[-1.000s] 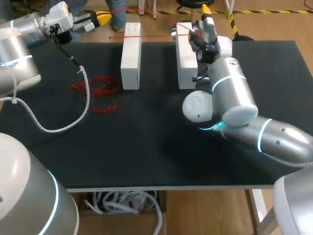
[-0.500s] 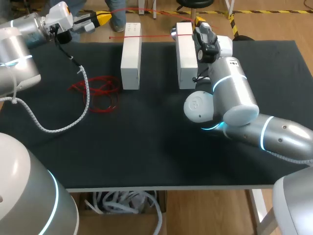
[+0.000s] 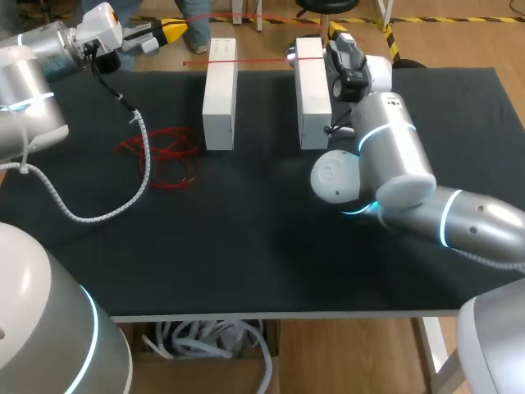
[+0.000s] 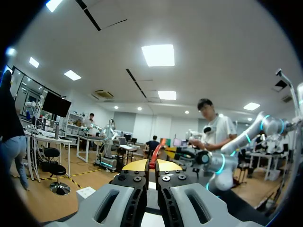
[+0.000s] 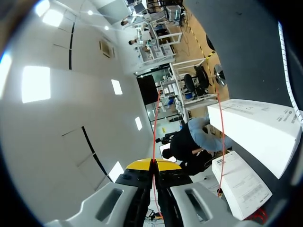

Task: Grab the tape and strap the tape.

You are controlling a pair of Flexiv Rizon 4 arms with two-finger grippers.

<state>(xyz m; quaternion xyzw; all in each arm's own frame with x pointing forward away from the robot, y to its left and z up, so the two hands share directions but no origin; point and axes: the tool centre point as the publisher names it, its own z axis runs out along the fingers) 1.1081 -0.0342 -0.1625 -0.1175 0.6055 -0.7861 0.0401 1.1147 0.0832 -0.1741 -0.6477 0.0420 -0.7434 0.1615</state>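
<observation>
Looking across the desk [image 3: 246, 230], I'd say the grabbing is done: the left hand [image 3: 168, 31] and the right hand [image 3: 338, 33] each pinch the red tape [image 3: 215, 61] between closed yellow tips. It crosses the far ends of the left white box [image 3: 219, 94] and the right white box [image 3: 312, 94]. Strapping seems barely begun; a loose red tangle [image 3: 160, 152] lies on the desk beside the left box.

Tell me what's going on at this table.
Both arms are handling a red tape. The left end effector is shut on it past the far left edge of the black table. The right end effector is shut on it at the far end of the right white box. A strand runs across the left white box. A loose tangle of red tape lies on the table.
</observation>
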